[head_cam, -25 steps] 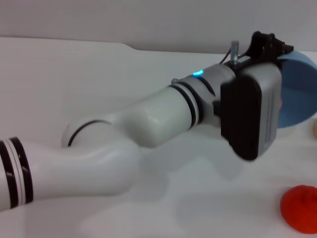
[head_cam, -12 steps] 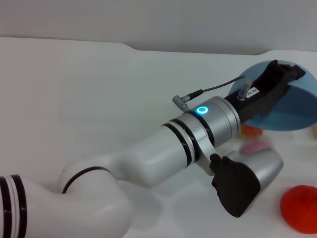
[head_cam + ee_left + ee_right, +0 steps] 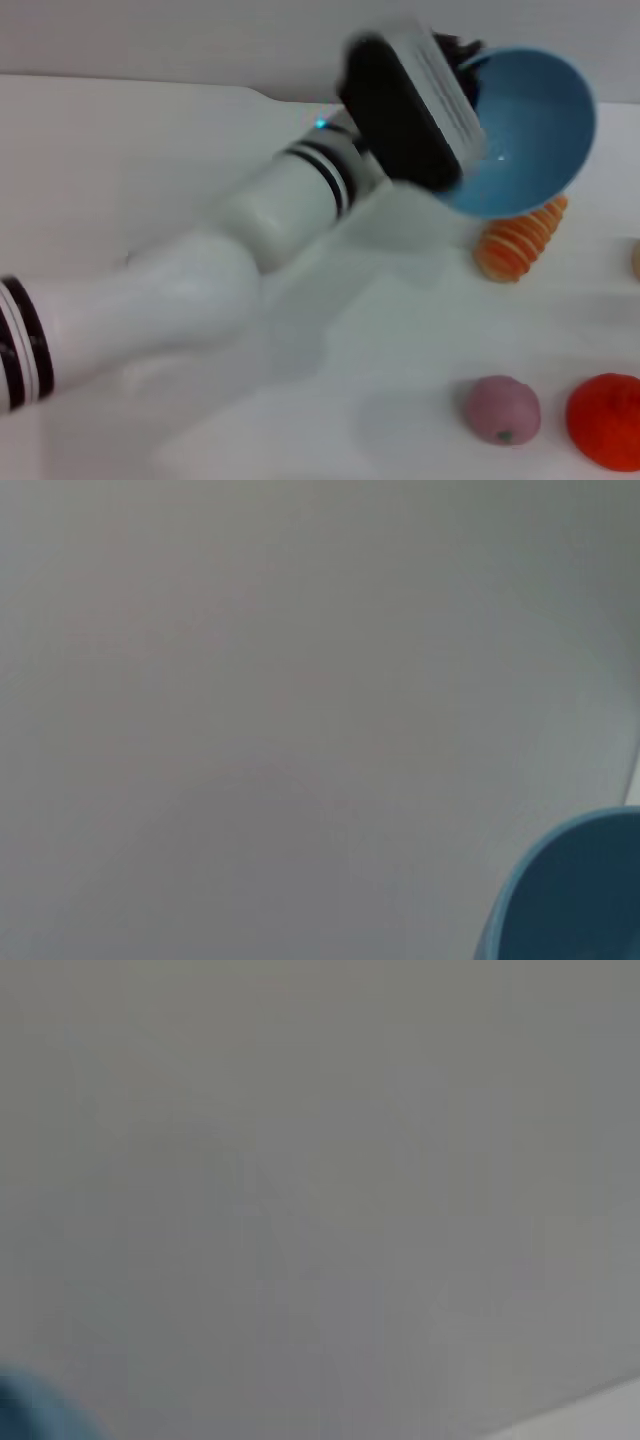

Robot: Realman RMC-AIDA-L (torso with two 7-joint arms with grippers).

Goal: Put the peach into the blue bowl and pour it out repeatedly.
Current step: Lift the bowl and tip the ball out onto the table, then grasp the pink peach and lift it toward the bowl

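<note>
My left gripper [image 3: 462, 55] is shut on the rim of the blue bowl [image 3: 530, 130] and holds it tilted in the air at the back right, its empty inside facing the head camera. Part of the bowl also shows in the left wrist view [image 3: 570, 890]. The pale pink peach [image 3: 503, 408] lies on the white table at the front right, well below and in front of the bowl. My right gripper is out of view.
An orange ridged piece [image 3: 520, 243] lies on the table just under the bowl. A red-orange bumpy fruit [image 3: 605, 420] sits right of the peach. A pale item [image 3: 636, 260] shows at the right edge. My left arm [image 3: 200, 290] crosses the table's middle.
My left wrist has turned, and the bowl is still held tilted, now with its inside toward the head camera. The peach has dropped out and now rests on the table at the front right.
</note>
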